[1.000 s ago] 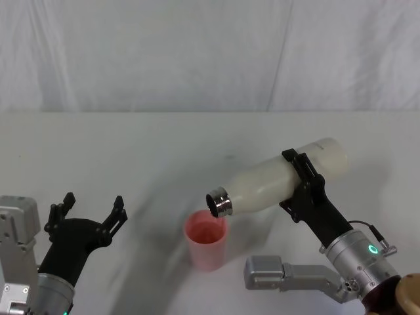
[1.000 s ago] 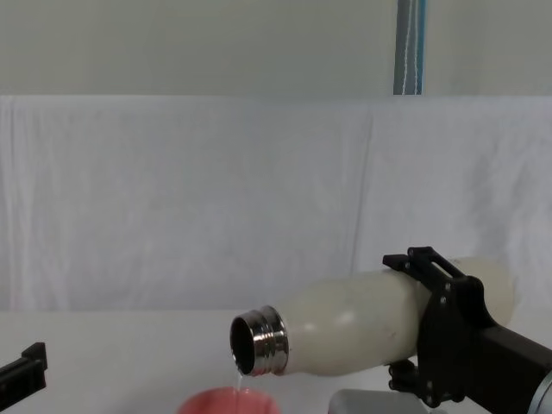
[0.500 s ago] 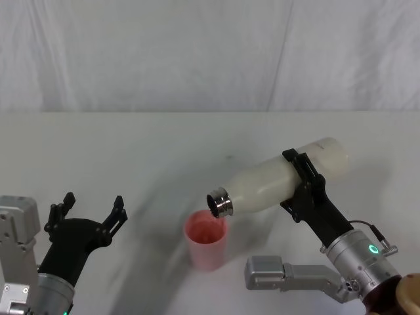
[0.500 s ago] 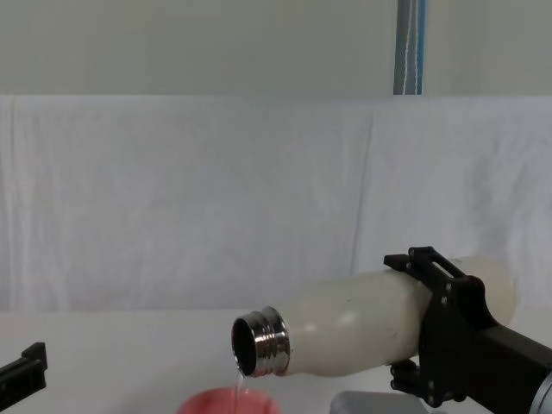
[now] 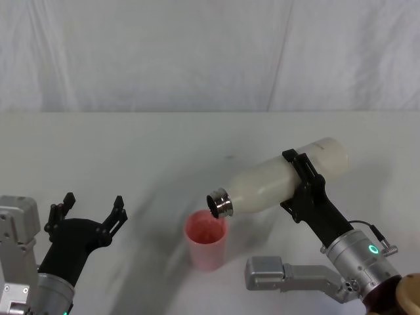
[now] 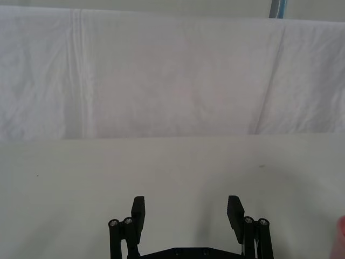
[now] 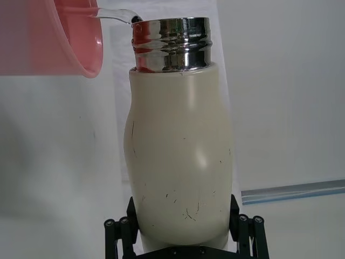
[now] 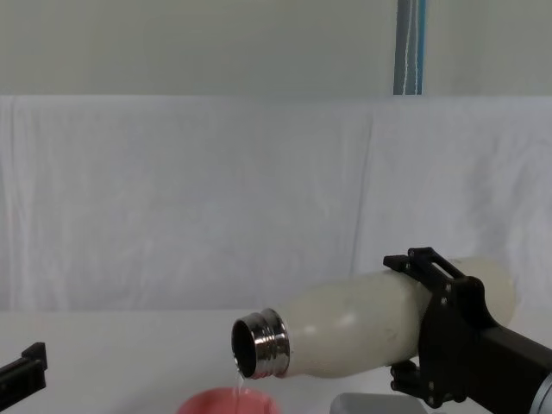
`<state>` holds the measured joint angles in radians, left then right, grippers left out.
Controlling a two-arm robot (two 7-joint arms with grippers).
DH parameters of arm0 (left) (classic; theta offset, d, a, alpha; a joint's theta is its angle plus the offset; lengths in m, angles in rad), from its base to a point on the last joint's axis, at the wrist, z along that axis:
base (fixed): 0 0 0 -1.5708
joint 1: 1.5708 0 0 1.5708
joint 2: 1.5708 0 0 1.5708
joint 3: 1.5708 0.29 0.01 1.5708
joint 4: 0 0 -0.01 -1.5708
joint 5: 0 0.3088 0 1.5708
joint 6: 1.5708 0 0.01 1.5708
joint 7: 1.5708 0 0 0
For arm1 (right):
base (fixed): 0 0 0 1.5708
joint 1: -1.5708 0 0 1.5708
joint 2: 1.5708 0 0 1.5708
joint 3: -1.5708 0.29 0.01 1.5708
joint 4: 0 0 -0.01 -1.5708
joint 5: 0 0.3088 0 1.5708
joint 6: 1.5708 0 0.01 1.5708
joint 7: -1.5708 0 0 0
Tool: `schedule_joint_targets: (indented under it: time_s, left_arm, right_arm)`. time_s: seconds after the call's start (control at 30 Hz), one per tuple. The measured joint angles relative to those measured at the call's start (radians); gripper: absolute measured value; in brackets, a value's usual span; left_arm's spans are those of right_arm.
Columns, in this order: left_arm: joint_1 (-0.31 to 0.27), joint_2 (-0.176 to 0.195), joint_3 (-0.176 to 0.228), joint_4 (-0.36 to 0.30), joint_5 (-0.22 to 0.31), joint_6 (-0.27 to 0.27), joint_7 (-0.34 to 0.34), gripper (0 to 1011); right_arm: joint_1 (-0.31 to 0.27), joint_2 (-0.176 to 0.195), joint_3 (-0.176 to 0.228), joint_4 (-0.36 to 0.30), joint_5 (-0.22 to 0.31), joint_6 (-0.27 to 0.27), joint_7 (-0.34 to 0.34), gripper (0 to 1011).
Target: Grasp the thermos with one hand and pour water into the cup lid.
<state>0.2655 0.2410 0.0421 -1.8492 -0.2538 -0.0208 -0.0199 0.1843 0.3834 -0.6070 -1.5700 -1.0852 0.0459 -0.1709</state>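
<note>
White table [image 5: 131, 151], right pincer [image 5: 303, 187] still clamping tilted thermos [image 5: 275, 180], barely changed, over cup lid [image 5: 207, 239].

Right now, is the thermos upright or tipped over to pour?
Tipped: the thermos lies nearly sideways in the right gripper, steel neck lowest, a thin stream running into the cup lid.

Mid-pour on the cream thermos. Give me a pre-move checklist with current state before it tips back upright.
1. Right gripper clamped around the cream-white matte thermos body: ok.
2. Shiny steel neck above the salmon-pink cup lid: ok.
3. Thin water stream falling inside the pink rim, no spill visible on the white table: ok.
4. Cup lid upright on the table: ok.
5. Fill level in the cup lid: cannot tell.
6. Left gripper open, parked at the near left, apart from the cup lid: ok.
</note>
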Motion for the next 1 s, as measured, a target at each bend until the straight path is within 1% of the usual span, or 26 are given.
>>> schedule_joint_targets:
  time_s: [1.0]
  left_arm:
    - [0.0, 0.0, 0.0, 0.0, 0.0, 0.0, 0.0, 1001]
  right_arm:
    - [-0.001, 0.001, -0.001, 0.003, -0.002, 0.003, 0.0, 960]
